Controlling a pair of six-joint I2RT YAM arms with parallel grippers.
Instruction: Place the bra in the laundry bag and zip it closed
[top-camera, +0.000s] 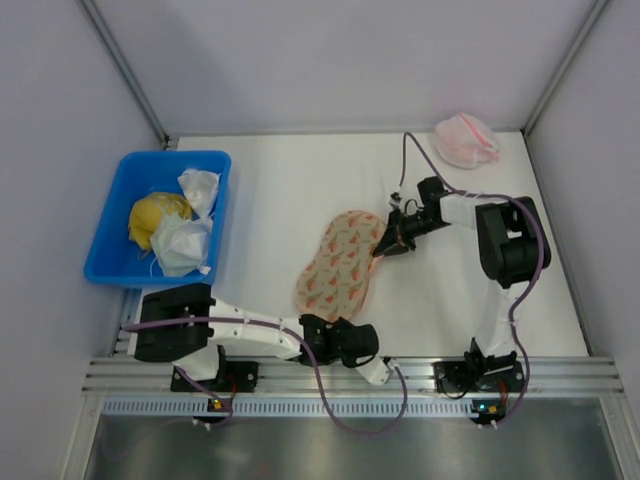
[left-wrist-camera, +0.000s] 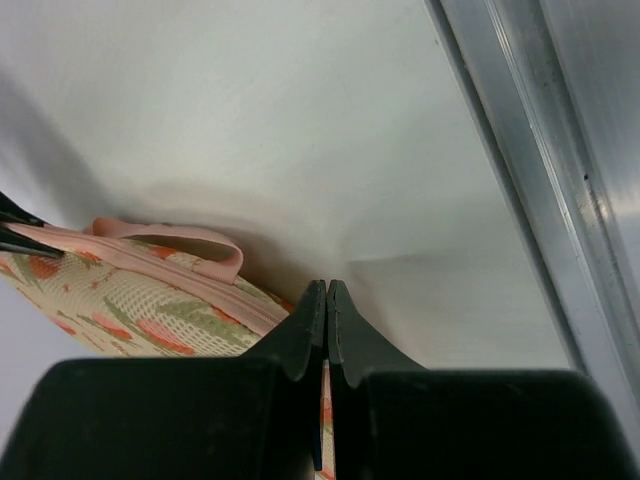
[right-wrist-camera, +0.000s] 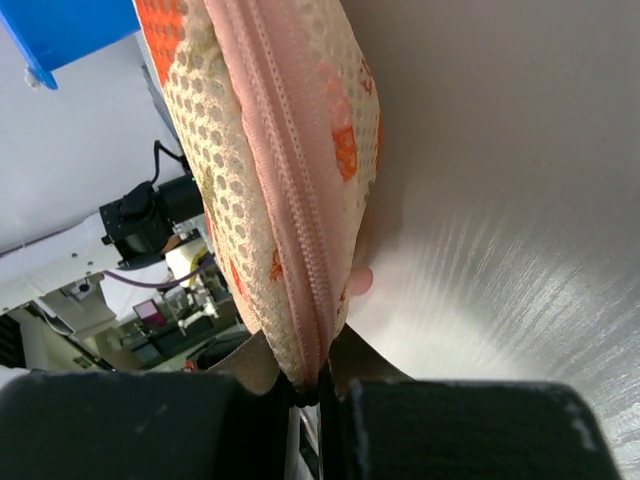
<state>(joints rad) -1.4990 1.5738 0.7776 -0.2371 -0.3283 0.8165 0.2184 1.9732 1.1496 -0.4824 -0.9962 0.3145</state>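
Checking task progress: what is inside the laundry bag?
Nothing inside shows. The laundry bag looks zipped along the visible edge, its mesh hiding any contents; no bra visible anywhere.

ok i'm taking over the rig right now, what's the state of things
Left gripper: shut, seemingly pinching the near end of the laundry bag.
Right gripper: shut on the bag's zip at its far end.
Bra: not visible in any view; possibly inside the bag, unconfirmed.
Done: the zip looks closed along the stretch in view.
Left: check the zip is shut to its end, then let go.
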